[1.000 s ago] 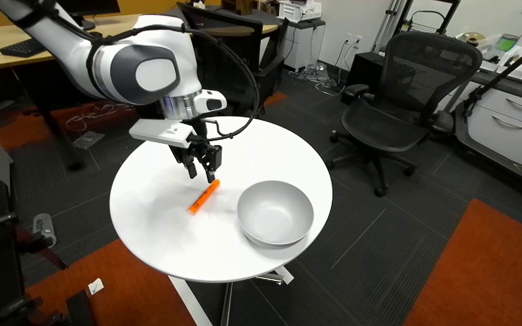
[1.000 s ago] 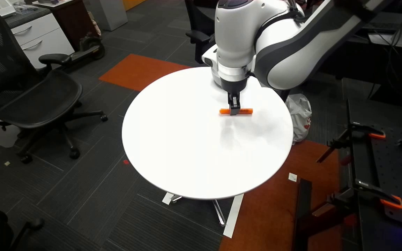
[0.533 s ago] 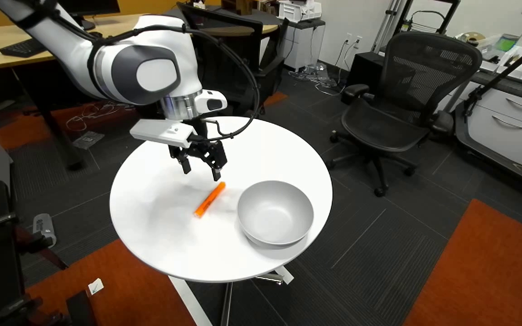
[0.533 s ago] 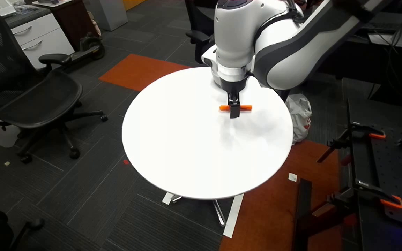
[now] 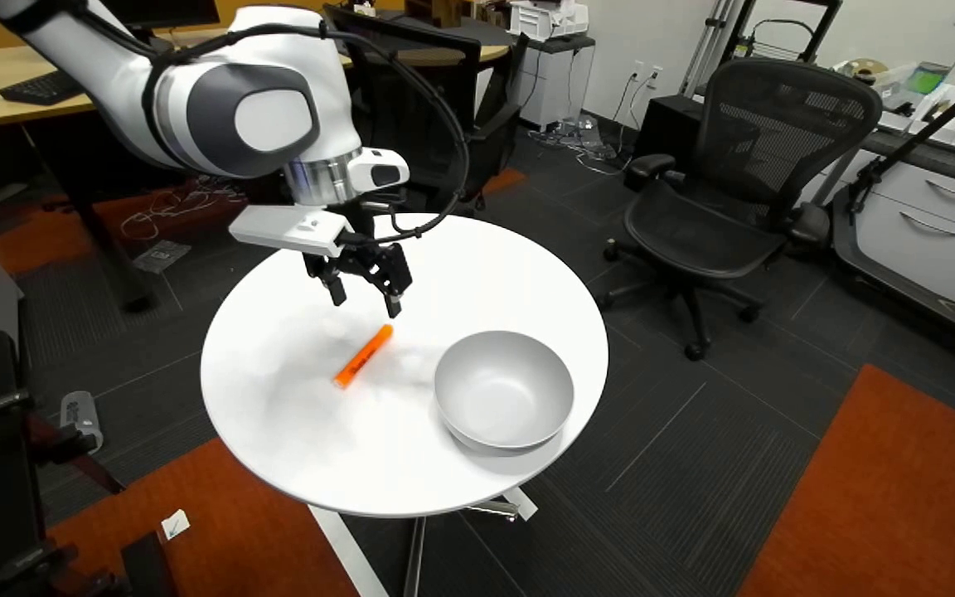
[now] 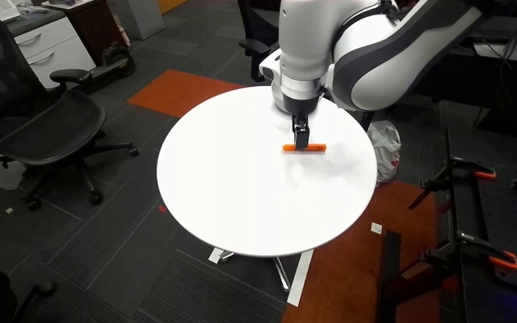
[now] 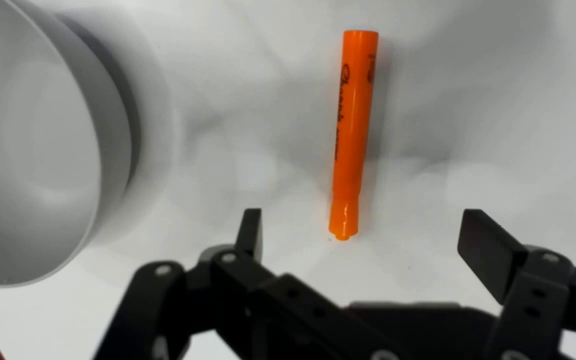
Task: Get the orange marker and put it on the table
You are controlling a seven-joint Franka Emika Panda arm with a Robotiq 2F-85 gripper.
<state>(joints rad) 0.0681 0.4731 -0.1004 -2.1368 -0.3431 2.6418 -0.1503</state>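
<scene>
The orange marker (image 7: 354,115), with dark lettering along its side, lies flat on the round white table (image 7: 288,270). Both exterior views show the marker (image 5: 363,356) (image 6: 317,147) just below my gripper (image 5: 366,303) (image 6: 301,142). In the wrist view the gripper (image 7: 361,220) is wide open, its black fingers (image 7: 490,250) well apart with nothing held. One end of the marker shows in the gap between the fingertips, nearer the left finger, and neither finger touches it. In an exterior view the gripper covers the marker's middle.
A grey bowl (image 5: 496,439) stands on the table to one side of the marker; its wall (image 7: 110,135) fills the left of the wrist view. The table's round edge (image 6: 265,255) drops to dark carpet. A black office chair (image 5: 718,191) stands beyond the table.
The fingers have spread wider and the gripper has lifted a little. The marker, loose on the table, has shifted first towards the bowl, then back away from it.
</scene>
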